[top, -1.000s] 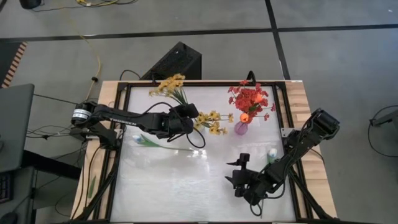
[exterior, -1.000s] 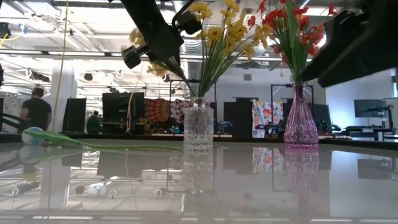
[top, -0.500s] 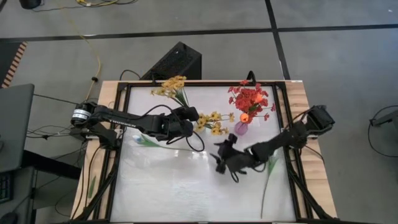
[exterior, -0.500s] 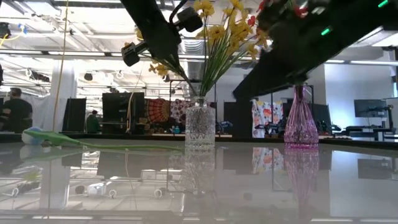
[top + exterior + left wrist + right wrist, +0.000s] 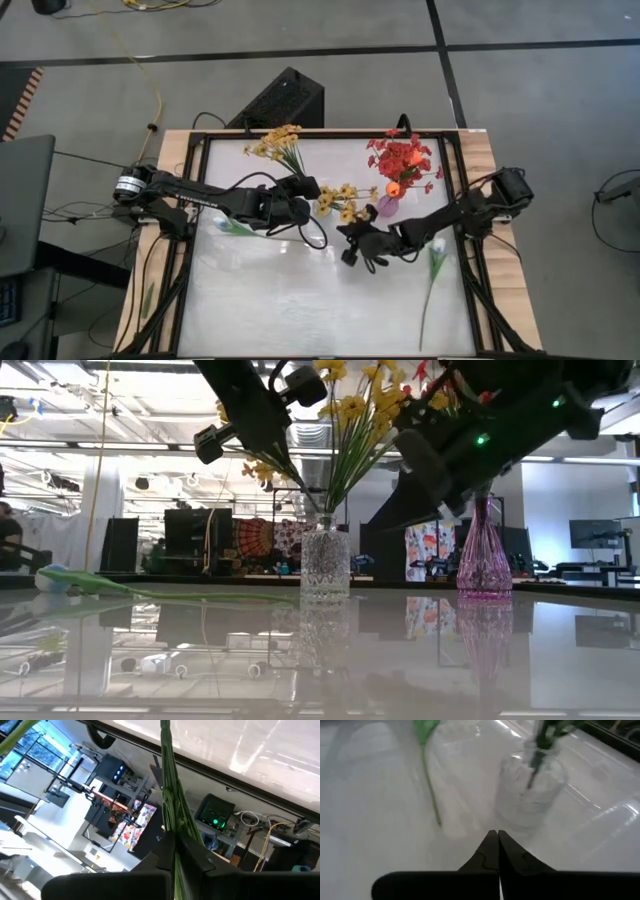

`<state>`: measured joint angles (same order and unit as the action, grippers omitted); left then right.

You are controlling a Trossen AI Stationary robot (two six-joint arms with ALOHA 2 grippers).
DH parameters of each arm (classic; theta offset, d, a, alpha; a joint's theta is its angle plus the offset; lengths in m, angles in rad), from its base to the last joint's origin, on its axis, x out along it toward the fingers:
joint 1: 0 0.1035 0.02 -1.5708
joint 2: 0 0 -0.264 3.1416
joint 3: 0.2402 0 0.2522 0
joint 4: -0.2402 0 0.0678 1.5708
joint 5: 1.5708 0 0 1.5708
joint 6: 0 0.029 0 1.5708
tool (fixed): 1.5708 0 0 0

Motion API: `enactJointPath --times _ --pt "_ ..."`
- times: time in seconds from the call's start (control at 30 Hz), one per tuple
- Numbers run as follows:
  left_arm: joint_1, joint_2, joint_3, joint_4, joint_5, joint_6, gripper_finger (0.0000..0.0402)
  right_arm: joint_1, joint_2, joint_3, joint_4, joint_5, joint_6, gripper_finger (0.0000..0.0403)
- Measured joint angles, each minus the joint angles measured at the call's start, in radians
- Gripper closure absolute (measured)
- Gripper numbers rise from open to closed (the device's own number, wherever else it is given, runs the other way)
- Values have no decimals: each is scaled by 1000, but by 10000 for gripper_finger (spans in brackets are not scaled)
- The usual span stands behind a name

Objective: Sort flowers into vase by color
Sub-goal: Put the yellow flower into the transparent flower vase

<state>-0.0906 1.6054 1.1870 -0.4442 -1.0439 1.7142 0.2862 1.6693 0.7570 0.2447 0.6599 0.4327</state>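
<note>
A clear glass vase point(image 5: 322, 565) holds yellow blossom sprays point(image 5: 345, 198). Right of it, a purple vase point(image 5: 483, 560) holds red sprays point(image 5: 405, 158) and an orange tulip point(image 5: 393, 188). My left gripper point(image 5: 300, 192) hangs just left of the clear vase, shut on another yellow spray point(image 5: 275, 140). My right gripper point(image 5: 352, 250) hovers shut and empty on the near side of the clear vase point(image 5: 532, 790). One white tulip point(image 5: 437, 250) lies flat on the table at the right, another point(image 5: 232, 225) at the left. My left gripper pinches the yellow spray's bundled green stems point(image 5: 172, 837) between its two fingers, partway along their length. The spray is lifted clear of the table, with its blossoms point(image 5: 275, 140) leaning toward the far edge. Whether its lower end is in the clear vase, I cannot tell.
The glossy white tabletop point(image 5: 300, 310) lies bare toward the near edge, inside a black frame point(image 5: 190, 250). A black box point(image 5: 285, 100) stands on the floor beyond the far edge. The left tulip's stem point(image 5: 432, 795) lies on the table close to the clear vase.
My right gripper has swung from the near right part of the table toward the left and far side, up to the clear vase, rolling as it went, and has shut on nothing. The white tulip at the right now lies uncovered on the table.
</note>
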Motion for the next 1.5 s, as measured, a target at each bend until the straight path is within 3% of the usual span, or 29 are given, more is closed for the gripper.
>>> enactJointPath --times 0.17,0.47,0.87,1.27,1.4,1.5 --pt "0 0 0 -1 -2 2 401 -28 127 7 190 -40 -63 374" --pt "-25 0 0 -10 -9 7 401 -70 282 27 336 -35 -90 385" --pt "-62 0 0 -13 23 31 401 -121 285 29 370 -50 -52 383" --pt "-68 0 0 -9 133 67 401 -153 285 29 382 -113 -51 382" --pt "-69 0 0 10 223 6 394 -157 285 30 385 -115 -64 382" --pt "-70 0 0 25 233 -20 376 -158 285 30 385 -115 -64 382"
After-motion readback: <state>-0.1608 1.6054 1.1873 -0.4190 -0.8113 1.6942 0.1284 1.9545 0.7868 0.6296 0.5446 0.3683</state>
